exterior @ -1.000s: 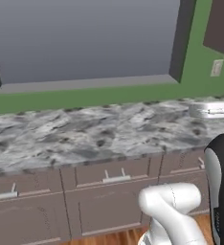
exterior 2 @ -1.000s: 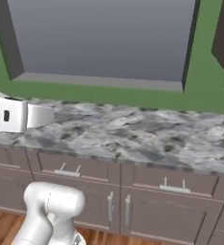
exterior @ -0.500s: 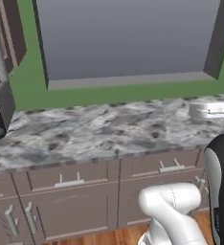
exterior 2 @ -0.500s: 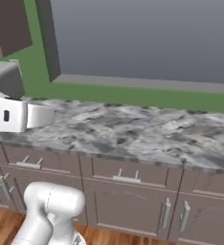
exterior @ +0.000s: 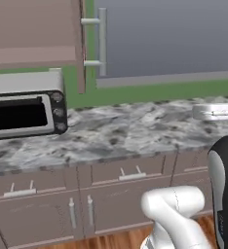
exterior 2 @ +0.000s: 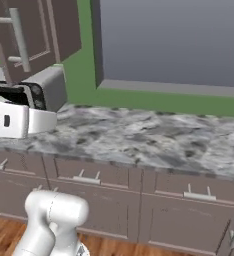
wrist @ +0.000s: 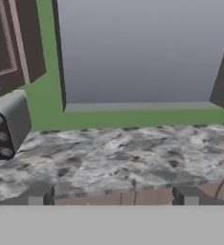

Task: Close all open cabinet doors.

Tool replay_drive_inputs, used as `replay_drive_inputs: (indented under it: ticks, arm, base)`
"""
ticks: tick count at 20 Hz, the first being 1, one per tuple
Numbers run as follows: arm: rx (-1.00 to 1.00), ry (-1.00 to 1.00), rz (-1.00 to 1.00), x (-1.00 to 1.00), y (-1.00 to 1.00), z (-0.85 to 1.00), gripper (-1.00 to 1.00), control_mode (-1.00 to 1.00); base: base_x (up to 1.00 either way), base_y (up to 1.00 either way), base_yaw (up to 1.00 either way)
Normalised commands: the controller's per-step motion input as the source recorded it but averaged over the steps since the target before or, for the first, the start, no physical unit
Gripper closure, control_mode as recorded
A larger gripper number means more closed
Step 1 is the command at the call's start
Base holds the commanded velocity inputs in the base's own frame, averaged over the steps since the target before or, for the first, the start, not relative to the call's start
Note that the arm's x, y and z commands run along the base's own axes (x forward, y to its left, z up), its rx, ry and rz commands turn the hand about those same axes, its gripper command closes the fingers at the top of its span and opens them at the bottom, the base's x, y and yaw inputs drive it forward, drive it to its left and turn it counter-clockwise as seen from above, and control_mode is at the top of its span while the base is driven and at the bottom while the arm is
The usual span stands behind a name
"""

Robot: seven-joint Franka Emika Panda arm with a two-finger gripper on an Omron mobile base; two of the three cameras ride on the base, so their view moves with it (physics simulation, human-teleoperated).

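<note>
An upper cabinet door (exterior: 80, 46) stands open at the upper left, seen edge-on, with its long silver bar handle (exterior: 102, 41) sticking out toward the window. From the right base view the same open door (exterior 2: 26, 42) swings toward me, and its handle (exterior 2: 19, 37) faces me. In the hand view the brown cabinet (wrist: 13, 48) sits at the upper left. My gripper (wrist: 113, 197) is open and holds nothing. It hovers over the counter's right part (exterior: 199, 112), well to the right of the open door.
A grey microwave (exterior: 26, 111) stands on the marble counter (exterior: 135, 133) below the open cabinet. A large window (exterior: 169, 39) fills the wall behind. Under the counter are drawers and lower doors (exterior: 101, 209) that look shut.
The base has driven left, so the whole scene slid right in both base views. The upper cabinet with its open door and the microwave have come partly into view. The arm's pose looks unchanged.
</note>
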Motion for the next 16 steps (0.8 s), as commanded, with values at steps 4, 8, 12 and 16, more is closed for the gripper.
replay_drive_inputs:
  ticks: [4,8,12,16]
  arm:
    - [0.0,0.0,0.0,0.0,0.0,0.0,-1.0,1.0]
    - [0.0,0.0,0.0,0.0,0.0,0.0,-1.0,1.0]
    - [0.0,0.0,0.0,0.0,0.0,0.0,-1.0,1.0]
    - [0.0,0.0,0.0,0.0,0.0,0.0,-1.0,1.0]
  base:
    - [-0.27,1.0,0.0]
    - [-0.11,0.93,0.0]
    - [0.0,0.77,0.0]
    - [0.18,0.23,0.0]
